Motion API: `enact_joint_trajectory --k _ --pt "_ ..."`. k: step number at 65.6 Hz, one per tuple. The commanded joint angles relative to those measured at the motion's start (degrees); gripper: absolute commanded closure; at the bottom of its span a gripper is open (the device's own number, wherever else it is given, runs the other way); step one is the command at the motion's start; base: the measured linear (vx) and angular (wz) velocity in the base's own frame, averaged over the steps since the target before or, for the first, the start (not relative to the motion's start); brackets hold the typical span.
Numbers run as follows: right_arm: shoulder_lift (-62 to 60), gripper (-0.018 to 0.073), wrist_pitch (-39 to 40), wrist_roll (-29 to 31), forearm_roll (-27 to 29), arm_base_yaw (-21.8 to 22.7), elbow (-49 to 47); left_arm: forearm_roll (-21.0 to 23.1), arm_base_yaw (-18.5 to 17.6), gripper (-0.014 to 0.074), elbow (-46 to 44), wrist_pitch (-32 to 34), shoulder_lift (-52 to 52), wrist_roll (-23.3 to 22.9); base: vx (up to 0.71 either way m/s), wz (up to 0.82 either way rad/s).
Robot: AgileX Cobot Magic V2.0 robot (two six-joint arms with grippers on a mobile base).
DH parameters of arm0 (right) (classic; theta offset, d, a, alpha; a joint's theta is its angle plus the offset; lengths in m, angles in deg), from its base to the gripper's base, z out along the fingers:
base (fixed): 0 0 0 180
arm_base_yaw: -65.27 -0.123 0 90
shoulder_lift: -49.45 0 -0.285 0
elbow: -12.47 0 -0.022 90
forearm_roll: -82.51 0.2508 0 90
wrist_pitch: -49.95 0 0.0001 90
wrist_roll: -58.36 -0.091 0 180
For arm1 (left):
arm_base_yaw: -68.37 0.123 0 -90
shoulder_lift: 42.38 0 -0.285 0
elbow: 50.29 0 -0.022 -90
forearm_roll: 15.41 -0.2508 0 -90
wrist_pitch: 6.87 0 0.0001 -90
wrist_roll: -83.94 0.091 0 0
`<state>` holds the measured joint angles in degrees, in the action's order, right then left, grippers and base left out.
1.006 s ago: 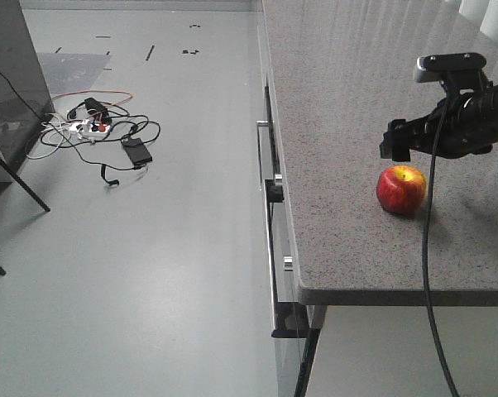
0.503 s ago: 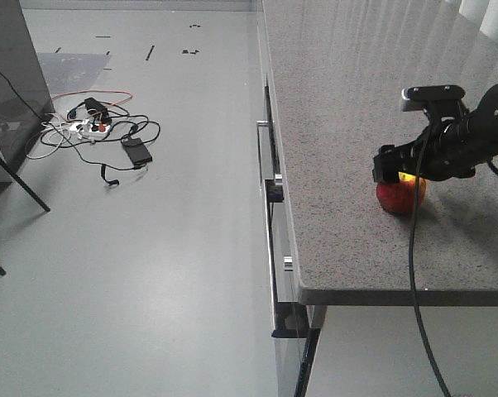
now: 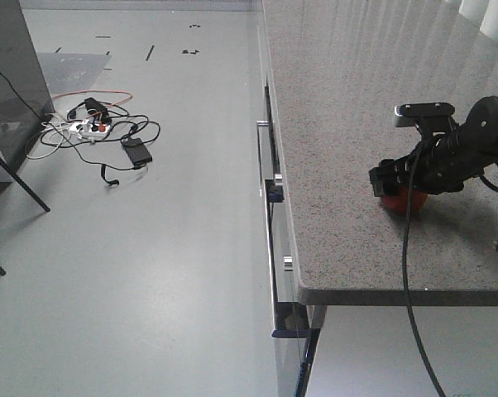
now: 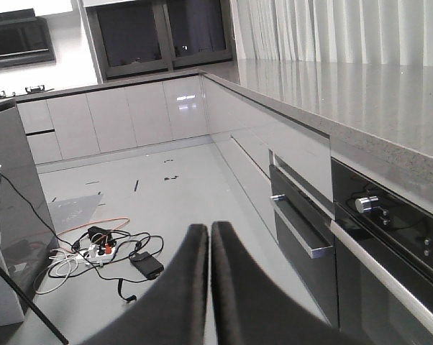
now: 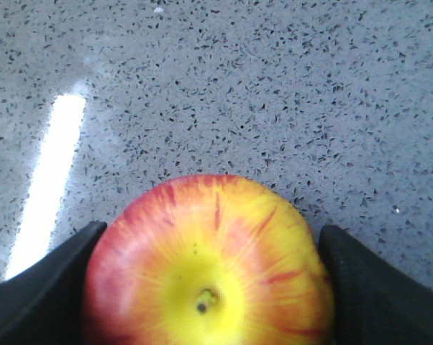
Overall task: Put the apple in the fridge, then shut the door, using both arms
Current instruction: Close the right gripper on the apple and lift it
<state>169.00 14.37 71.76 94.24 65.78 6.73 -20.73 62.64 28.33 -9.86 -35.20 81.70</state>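
The left tool was fully closed. The red apple, yellow around its stem, sat on the speckled bench; the right tool, above it a second earlier, had dropped, open, straddling it.

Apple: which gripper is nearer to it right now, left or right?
Right. The right gripper straddles the apple on the countertop, one finger at each side. The left gripper, shut, points out over the kitchen floor, with no apple in its view.
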Motion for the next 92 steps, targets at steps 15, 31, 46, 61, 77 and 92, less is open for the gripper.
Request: enact_joint_trajectory --k 15,31,46,61,77,92 --pt "-9.8 0.0434 1.0 2.6 6.2 0.2 -1.9 0.4 0.1 0.0603 -1.1 4.2 -0.8 -0.7 0.0 0.0" --pt "-22.7 0.046 -0.5 6.4 9.2 0.2 -1.9 0.4 0.1 0.0603 -1.1 4.2 -0.8 -0.7 0.0 0.0" --pt "-30.9 0.0458 -0.5 6.4 9.3 0.2 -1.9 0.4 0.1 0.0603 -1.1 4.2 -0.8 -0.7 0.0 0.0" --pt "-33.1 0.0458 -0.5 6.4 9.2 0.2 -1.9 0.4 0.1 0.0603 -1.1 4.2 -0.8 -0.7 0.0 0.0" --pt "-33.0 0.0458 -0.5 6.4 9.2 0.2 -1.9 0.4 0.1 0.0603 -1.1 4.2 -0.8 -0.7 0.0 0.0" --pt "-33.0 0.0458 -0.5 6.4 9.2 0.2 -1.9 0.4 0.1 0.0603 -1.1 4.2 -0.8 -0.7 0.0 0.0"
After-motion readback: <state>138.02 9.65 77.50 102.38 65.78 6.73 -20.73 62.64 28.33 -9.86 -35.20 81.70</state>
